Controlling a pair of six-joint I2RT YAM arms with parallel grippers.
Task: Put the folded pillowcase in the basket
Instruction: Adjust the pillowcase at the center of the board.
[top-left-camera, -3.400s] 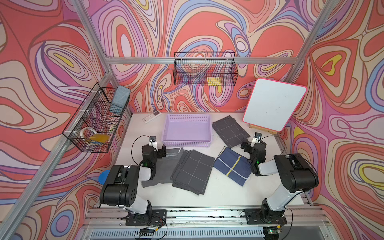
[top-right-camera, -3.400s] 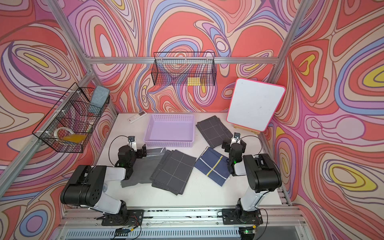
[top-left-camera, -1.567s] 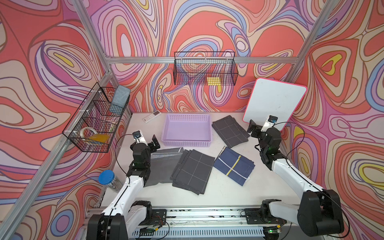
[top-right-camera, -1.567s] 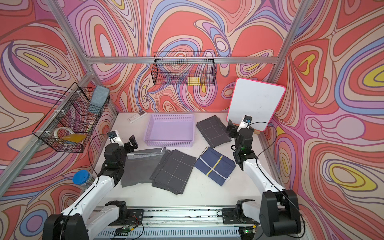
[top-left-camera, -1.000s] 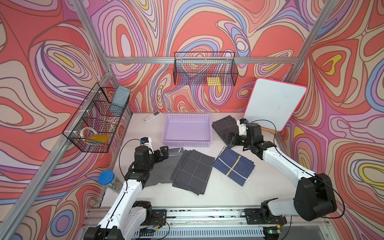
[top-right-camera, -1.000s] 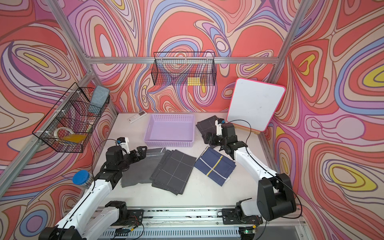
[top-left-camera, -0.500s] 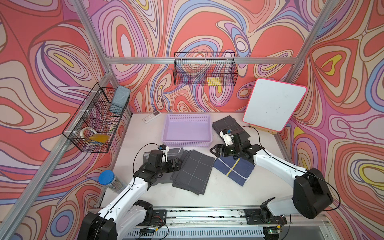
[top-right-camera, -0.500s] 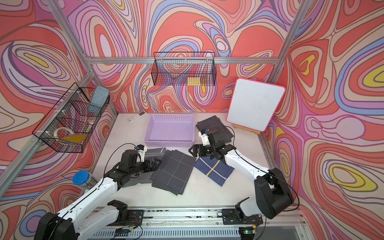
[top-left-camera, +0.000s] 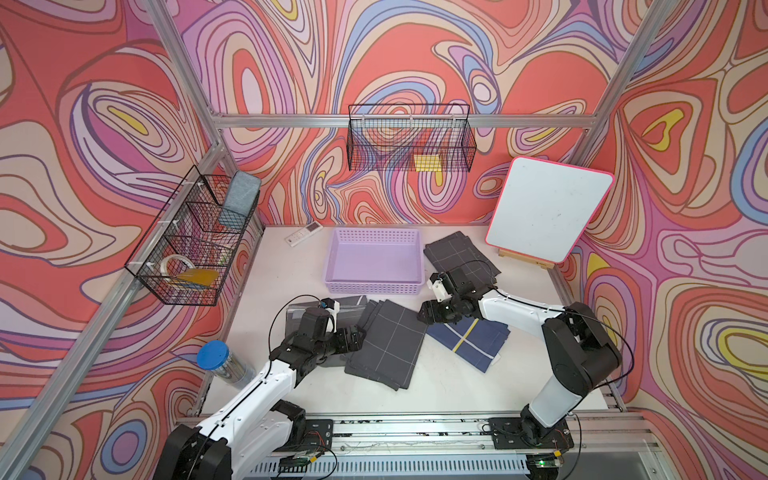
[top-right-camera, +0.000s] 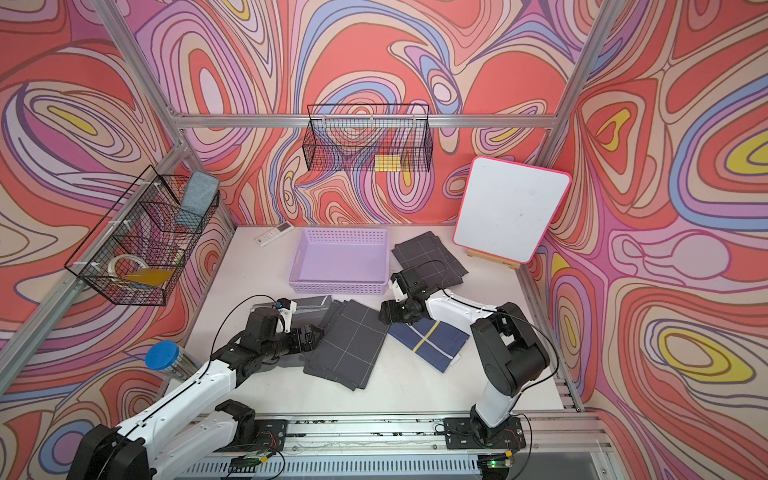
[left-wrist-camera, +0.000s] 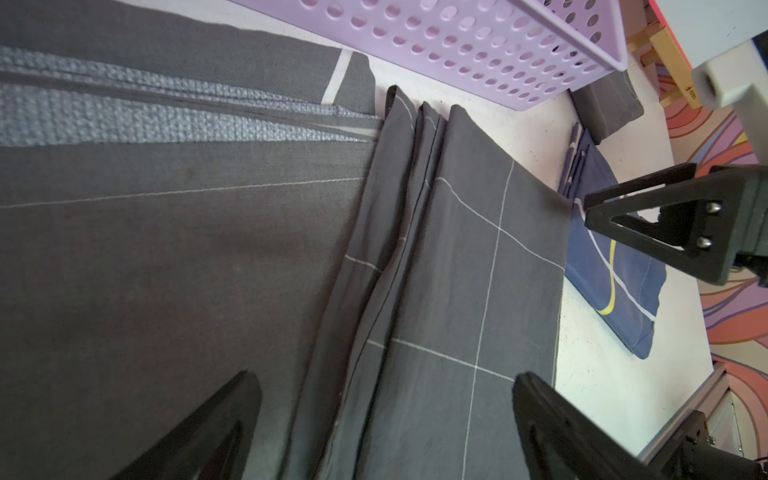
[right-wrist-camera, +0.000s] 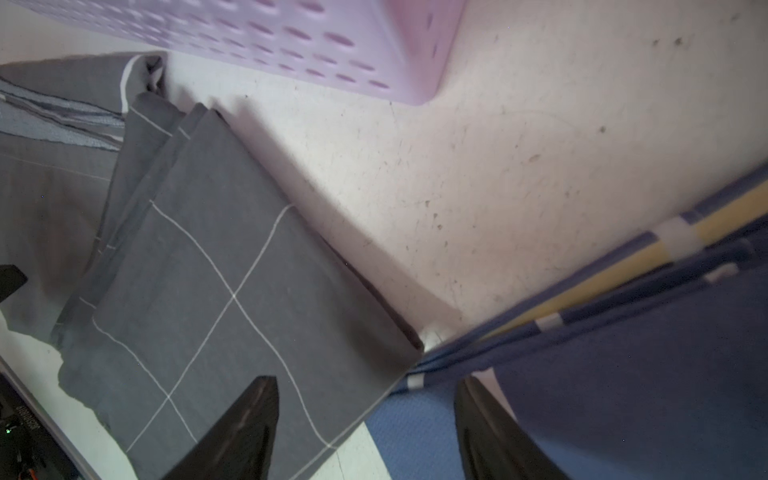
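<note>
Left claw (top-left-camera: 358, 334), jaws wide, and right claw (top-left-camera: 426, 318), jaws apart on nothing, have swung in to flank the grey checked pillowcase (top-left-camera: 390, 345). It lies unmoved on the bench (top-left-camera: 449, 386) just before the basket (top-left-camera: 374, 286), so a grasp looks near. The right wrist view shows its corner meeting the blue cloth (right-wrist-camera: 623, 395); only the top views show the basket empty.

White-shelled, black-jointed left arm (top-left-camera: 257, 386) and right arm (top-left-camera: 515, 309) trailed black cables (top-left-camera: 275, 320); black triangular end effector fingers (left-wrist-camera: 706, 224) carried silver screws (left-wrist-camera: 712, 206).

Bright, even light, soft shadows; right wrist view blurred around the basket (right-wrist-camera: 332, 41).
</note>
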